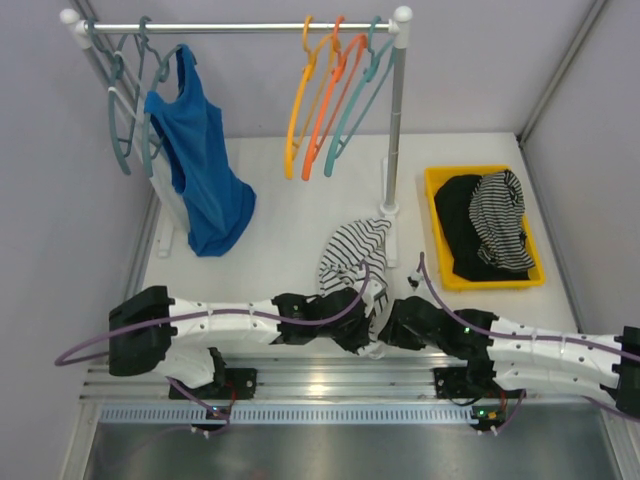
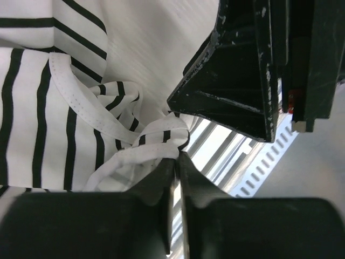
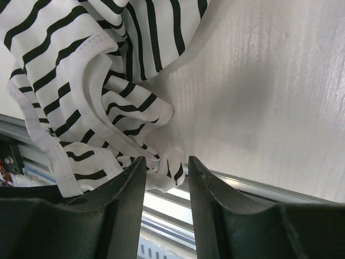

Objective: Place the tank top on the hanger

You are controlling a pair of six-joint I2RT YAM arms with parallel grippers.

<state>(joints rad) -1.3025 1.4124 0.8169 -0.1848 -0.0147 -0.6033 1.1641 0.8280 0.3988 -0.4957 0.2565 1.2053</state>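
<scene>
**Entry: striped tank top (image 1: 352,250)**, lying crumpled on the surface (image 1: 290,215) near its front edge, between the two hands. It is not yet on any hanger

**Hazards, largest first**
- Whole garment: it is soft and folded in on itself. Lifted as it lies, it would likely hang twisted, with no neck or armhole open for threading
- hanger (image 1: 297,110): amber, hooked on the rack rail (image 1: 230,27), well apart from the garment. It hangs just beside a redder orange hanger (image 1: 330,105) and a teal hanger (image 1: 362,100), so a reach could catch the wrong one or knock its neighbours
- The two hands: they work close together over one small patch of cloth, so a careless move could bump them
- right hand (image 3: 166,162): the fingers stand part-way apart and a small twist of striped cloth fills the gap. It is not gripped yet, and so thin a wad might pull free
- left hand (image 2: 175,159): the fingers are drawn almost together on a white bound edge, at the very tips only. So shallow a pinch may slip under the cloth's weight

**Setting, largest first**
- Room: a booth with pale walls (image 1: 40,200)
- Surface: white and matt
- Rack: stands at the far side, with a blue top (image 1: 205,170) at its left end
- Yellow bin (image 1: 437,180): at the right, holding dark garments (image 1: 470,235)
- Slotted metal rail (image 1: 350,375): runs along the near edge
</scene>
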